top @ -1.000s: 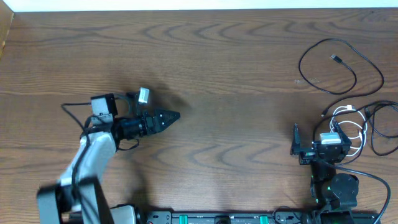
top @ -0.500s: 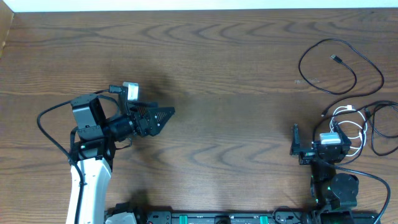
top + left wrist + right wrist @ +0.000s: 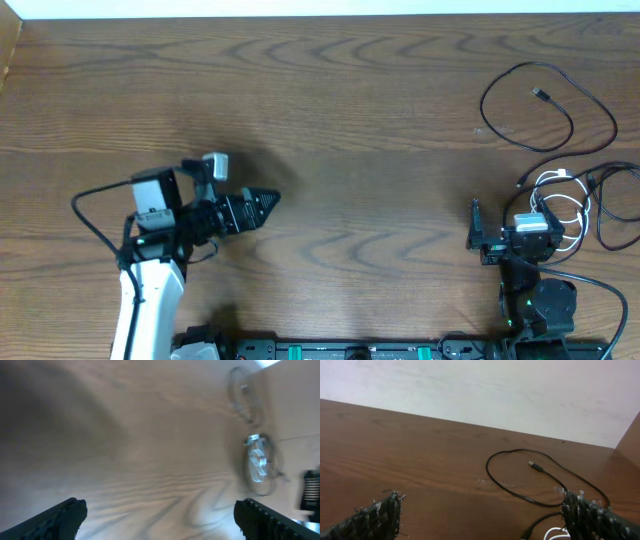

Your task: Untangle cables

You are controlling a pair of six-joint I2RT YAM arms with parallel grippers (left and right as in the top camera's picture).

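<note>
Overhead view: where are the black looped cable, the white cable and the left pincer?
black looped cable (image 3: 540, 94), overhead view, its plug end
white cable (image 3: 556, 177), overhead view, top of its coil
left pincer (image 3: 268, 199), overhead view, between its fingertips

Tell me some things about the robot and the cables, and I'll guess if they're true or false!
1. Both grippers are open. True: the left gripper and the right gripper both stand wide.
2. The white cable lies by the left gripper. False: it lies near the right gripper.
3. A black cable makes a loop on the table. True.
4. The left gripper holds a cable. False: it holds nothing.
</note>
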